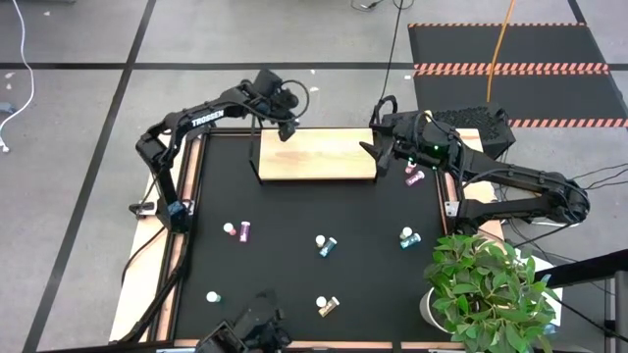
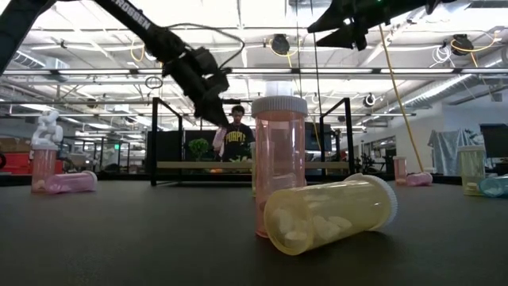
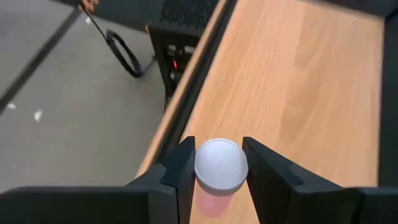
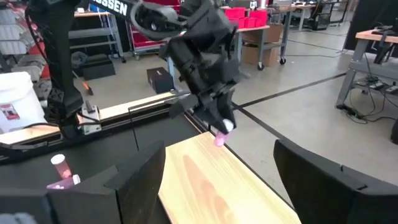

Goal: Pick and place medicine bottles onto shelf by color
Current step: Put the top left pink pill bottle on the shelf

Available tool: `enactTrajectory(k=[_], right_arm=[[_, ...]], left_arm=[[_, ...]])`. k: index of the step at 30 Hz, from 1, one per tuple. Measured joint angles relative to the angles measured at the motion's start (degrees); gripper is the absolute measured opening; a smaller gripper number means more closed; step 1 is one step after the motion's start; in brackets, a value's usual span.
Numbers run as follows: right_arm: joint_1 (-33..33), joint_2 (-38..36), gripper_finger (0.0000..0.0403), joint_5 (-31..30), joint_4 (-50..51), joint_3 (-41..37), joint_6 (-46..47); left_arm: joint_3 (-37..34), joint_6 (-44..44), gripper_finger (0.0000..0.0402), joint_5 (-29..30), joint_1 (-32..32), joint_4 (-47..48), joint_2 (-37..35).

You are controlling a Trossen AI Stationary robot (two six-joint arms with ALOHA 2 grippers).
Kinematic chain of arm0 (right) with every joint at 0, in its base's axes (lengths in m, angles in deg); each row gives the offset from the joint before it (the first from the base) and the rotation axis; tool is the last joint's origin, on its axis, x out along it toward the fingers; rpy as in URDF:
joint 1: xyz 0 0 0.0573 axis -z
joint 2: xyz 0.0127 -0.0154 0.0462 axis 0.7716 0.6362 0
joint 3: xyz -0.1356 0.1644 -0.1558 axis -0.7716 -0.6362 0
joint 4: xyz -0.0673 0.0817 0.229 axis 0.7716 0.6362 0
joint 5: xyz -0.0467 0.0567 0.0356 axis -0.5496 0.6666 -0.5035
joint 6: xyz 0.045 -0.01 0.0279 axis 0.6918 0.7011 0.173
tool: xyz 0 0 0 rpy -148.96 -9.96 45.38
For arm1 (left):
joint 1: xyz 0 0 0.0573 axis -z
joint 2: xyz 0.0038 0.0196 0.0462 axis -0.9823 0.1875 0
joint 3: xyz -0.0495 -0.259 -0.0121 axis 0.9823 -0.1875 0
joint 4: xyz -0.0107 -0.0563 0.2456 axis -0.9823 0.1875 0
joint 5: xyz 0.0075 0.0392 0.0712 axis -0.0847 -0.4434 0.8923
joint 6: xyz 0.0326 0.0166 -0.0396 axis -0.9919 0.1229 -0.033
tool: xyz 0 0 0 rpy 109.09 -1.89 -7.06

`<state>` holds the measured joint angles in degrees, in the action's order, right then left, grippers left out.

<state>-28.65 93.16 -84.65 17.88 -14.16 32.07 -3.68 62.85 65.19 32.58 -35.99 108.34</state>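
Black table (image 1: 294,265) fills my overhead feed, its far edge carrying the bare wooden shelf (image 1: 316,157) — nothing placed there yet. My left tool (image 3: 219,180) hangs over the shelf's back edge, pinching a pink bottle (image 3: 220,168) by its cap. Right tool (image 1: 378,147) waits spread beside the shelf. Other bottles (image 1: 327,245) lie scattered, unsorted.

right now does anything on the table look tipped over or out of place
Yes: several bottles lie on their sides on the black table, including a yellow one near the front and a pink one beside the shelf. Nothing looks spilled.
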Motion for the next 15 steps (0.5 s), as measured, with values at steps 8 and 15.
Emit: enactTrajectory(k=[8,15], right_arm=[[0.2,5.8,0.0297,4.3,-2.6,0.0,4.8],[1.6,15.9,0.0297,9.4,-16.1,0.4,10.5]], left_arm=[[0.4,-0.6,0.0123,-0.4,0.8,-1.0,-0.3],[9.1,8.7,0.0123,-8.1,3.7,-0.8,-7.5]])
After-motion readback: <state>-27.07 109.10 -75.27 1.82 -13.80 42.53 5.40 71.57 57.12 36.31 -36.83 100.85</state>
